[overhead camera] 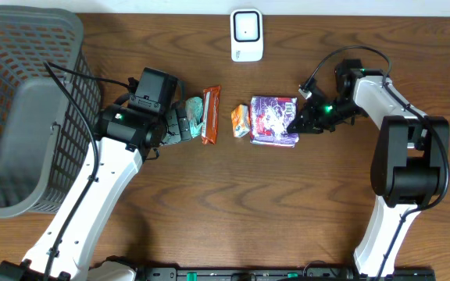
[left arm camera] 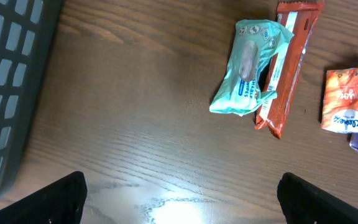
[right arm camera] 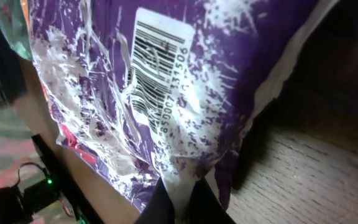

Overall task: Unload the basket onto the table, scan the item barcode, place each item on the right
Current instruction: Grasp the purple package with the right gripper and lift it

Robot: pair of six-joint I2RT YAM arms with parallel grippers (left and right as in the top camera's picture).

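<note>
- The purple packet (overhead camera: 274, 119) lies mid-counter, below the white scanner (overhead camera: 246, 35) at the far edge and well apart from it.
- The right tool (overhead camera: 294, 125) is pressed together on the packet's right edge, pinching the crimped seam; the wrist view shows the seam caught between the fingertips (right arm camera: 166, 202).
- A white barcode label (right arm camera: 157, 68) faces the right wrist camera on the crinkled purple film.
- A small orange packet (overhead camera: 241, 121) sits just beside the purple packet's left side, and whether they touch cannot be told.
- Further left, a red-brown bar (overhead camera: 211, 114) lies against a teal wipes pack (overhead camera: 194, 115).
- The left tool (overhead camera: 180, 125) hangs over the counter by the wipes pack, fingers spread wide and holding nothing.
- A dark mesh basket (overhead camera: 22, 94) fills the counter's left end.
- Nothing lies on the wooden counter (overhead camera: 233, 203) between the purple packet and the scanner.
</note>
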